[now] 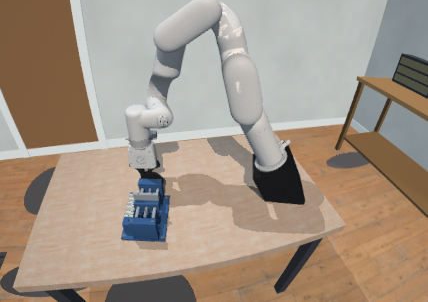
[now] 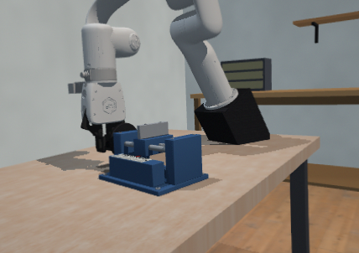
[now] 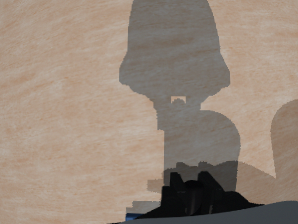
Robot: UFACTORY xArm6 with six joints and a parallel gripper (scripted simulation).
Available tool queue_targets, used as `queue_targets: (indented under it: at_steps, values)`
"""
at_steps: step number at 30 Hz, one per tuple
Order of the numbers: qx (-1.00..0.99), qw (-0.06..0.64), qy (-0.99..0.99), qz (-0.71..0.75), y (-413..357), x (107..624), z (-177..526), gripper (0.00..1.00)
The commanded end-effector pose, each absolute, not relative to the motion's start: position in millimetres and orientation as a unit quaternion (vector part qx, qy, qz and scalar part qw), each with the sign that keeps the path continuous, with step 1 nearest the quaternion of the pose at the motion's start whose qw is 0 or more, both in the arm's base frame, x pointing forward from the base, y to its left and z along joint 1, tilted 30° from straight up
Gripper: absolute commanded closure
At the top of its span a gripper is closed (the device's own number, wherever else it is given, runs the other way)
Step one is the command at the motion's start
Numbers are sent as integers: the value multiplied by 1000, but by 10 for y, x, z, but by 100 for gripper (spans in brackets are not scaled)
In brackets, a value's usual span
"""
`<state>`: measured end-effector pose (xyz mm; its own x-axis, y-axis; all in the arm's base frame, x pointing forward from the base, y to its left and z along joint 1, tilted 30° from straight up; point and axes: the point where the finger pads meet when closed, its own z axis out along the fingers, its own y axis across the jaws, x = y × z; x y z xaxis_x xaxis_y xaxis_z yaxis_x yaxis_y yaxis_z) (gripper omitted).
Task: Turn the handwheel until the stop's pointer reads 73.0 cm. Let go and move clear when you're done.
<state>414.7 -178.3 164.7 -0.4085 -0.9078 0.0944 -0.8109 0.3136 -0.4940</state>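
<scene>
Behind blue fixture (image 2: 155, 167), pincer (image 2: 101, 140) clamping handwheel (image 2: 122, 131)

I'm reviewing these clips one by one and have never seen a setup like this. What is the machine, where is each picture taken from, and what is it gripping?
The white machine is a single jointed robot arm bolted to a black wedge-shaped base on a wooden table. One picture looks down from high up, one from table height at the side, and one from a camera on the arm's wrist, which mostly shows tabletop and shadow. On the table sits a blue fixture with metal rods and a grey stop. The gripper is closed on the dark handwheel at the fixture's far end. The pointer's reading is too small to make out.
</scene>
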Motion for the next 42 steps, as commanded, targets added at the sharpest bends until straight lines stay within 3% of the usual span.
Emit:
queue_targets:
  at_steps: [1, 42]
  values:
    - [-534, 101, 804, -240, -1780, 4144, 1663, 94]
    - [-534, 101, 804, -240, -1759, 4115, 1737, 94]
